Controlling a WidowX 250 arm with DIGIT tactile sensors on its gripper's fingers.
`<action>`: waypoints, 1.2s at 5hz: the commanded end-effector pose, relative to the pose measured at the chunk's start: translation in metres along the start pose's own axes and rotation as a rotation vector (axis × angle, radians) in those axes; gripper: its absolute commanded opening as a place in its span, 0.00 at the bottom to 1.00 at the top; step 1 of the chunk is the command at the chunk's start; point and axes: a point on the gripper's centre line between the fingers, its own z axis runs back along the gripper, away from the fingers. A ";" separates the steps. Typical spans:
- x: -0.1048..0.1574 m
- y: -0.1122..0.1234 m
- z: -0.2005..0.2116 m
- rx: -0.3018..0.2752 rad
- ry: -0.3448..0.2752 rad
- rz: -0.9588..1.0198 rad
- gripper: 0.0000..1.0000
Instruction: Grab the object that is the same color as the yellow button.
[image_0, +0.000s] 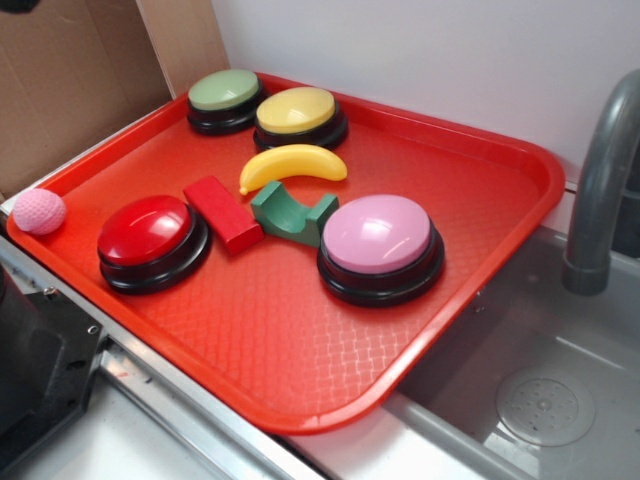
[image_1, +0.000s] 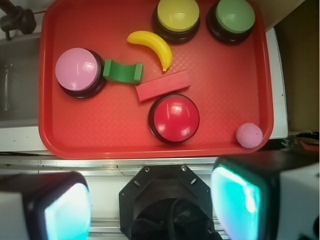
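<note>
Close under the wrist lens my jaws (image_1: 150, 210) hang spread wide and empty, both pads short of the red tray (image_1: 75, 135). Ahead sit the red button (image_1: 175, 117) and a red block (image_1: 163, 85). Beyond lies the banana (image_1: 152, 46), just beside the yellow button (image_1: 177, 15) whose colour it shares, seemingly not touching it. I judge the best grip spans its narrow middle, jaws crosswise to the curve, clear of the green arch (image_1: 123, 71). No writing or brand is readable.

The gripper (image_1: 150, 205) fingers (image_1: 65, 210) are blurred and cut off by the wrist view's bottom edge.
</note>
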 end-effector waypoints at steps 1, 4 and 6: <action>0.000 0.000 0.000 0.000 0.000 0.000 1.00; 0.094 0.027 -0.109 0.061 -0.010 0.149 1.00; 0.128 0.034 -0.174 0.085 -0.022 0.181 1.00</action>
